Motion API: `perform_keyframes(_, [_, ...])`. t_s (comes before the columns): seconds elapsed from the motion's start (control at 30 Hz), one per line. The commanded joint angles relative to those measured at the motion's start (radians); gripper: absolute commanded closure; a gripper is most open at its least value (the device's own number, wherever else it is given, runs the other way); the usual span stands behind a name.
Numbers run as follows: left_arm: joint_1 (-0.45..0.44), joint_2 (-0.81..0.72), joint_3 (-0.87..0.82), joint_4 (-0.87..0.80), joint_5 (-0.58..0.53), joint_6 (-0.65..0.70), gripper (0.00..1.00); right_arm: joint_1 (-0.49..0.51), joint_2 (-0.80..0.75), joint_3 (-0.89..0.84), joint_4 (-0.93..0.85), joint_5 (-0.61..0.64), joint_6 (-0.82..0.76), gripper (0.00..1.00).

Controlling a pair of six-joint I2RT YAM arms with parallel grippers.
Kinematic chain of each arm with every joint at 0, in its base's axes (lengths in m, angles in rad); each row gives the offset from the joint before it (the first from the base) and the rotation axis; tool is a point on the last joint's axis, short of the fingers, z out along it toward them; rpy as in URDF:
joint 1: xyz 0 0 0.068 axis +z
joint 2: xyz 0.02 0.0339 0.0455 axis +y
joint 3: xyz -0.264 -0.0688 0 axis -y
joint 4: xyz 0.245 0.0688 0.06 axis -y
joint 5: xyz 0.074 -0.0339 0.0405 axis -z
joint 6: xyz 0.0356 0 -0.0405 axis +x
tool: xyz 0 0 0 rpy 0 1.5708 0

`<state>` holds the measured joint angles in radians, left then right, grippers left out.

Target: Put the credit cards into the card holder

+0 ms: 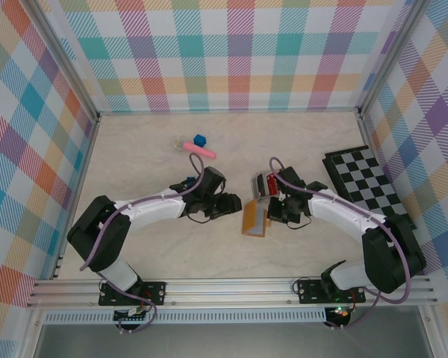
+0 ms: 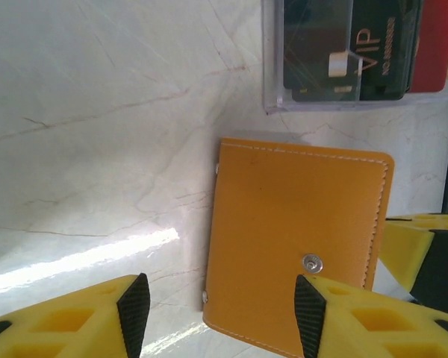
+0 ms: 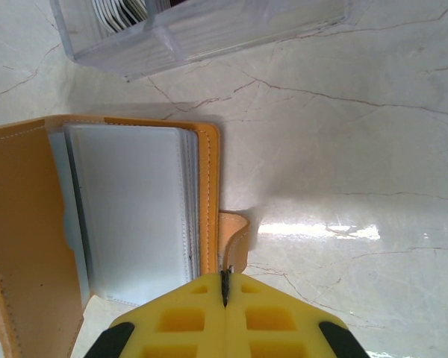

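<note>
Hanging over the left edge of the holder (image 2: 299, 239), the left gripper (image 2: 222, 307) stands wide apart and grips nothing; one black ribbed pad (image 2: 134, 307) is over bare table (image 1: 134, 160), the other is near the holder's metal snap. Left of the holder the pale, veined, glossy table lies open as far as the checked walls (image 1: 30, 134), with only a blue cube (image 1: 200, 139) and a pink stick (image 1: 200, 151) well beyond it and a second small blue block by the left arm's wrist. The holder is flat, orange and leather-like, with white stitching and rounded corners. The right wrist view shows its cover swung up on the left, baring cloudy plastic sleeves. Just beyond the holder sits a clear hard box (image 2: 272, 74), apart from it, with the cards (image 2: 358, 48) standing inside: dark ones marked VIP and a red one. The right gripper (image 3: 225, 287) has its yellow fingers pressed together on the holder's right edge beside the strap tab. Right of the holder, well apart, a black-and-white board (image 1: 366, 179) lies along the wall.
</note>
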<state>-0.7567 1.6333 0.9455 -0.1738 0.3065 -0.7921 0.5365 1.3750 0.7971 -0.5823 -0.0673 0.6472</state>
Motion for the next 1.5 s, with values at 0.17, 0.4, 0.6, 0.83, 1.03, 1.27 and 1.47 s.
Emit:
perform_keyframes(0.17, [-0.029, 0.122, 0.072, -0.001, 0.089, 0.024, 0.43, -0.004, -0.039, -0.005, -0.012, 0.003, 0.006, 0.95])
perform_keyframes(0.4, [-0.055, 0.171, 0.105, -0.014, 0.068, 0.035, 0.40, -0.004, -0.044, -0.015, -0.005, 0.001, 0.012, 0.95])
perform_keyframes(0.6, [-0.081, 0.236, 0.140, -0.061, 0.015, 0.064, 0.39, -0.004, -0.051, -0.011, -0.010, 0.000, 0.010, 0.95])
perform_keyframes(0.83, [-0.098, 0.270, 0.139, -0.055, -0.001, 0.062, 0.39, -0.004, -0.060, -0.002, -0.004, -0.029, 0.002, 0.96])
perform_keyframes(1.03, [-0.114, 0.300, 0.158, -0.059, -0.008, 0.068, 0.37, -0.004, -0.059, 0.002, -0.005, -0.043, 0.001, 0.96])
perform_keyframes(1.27, [-0.135, 0.333, 0.151, -0.068, -0.053, 0.067, 0.38, -0.004, -0.054, 0.005, -0.007, -0.055, 0.000, 0.96])
perform_keyframes(1.47, [-0.154, 0.351, 0.168, -0.131, -0.110, 0.073, 0.36, -0.004, -0.059, 0.024, -0.015, -0.064, -0.005, 0.96])
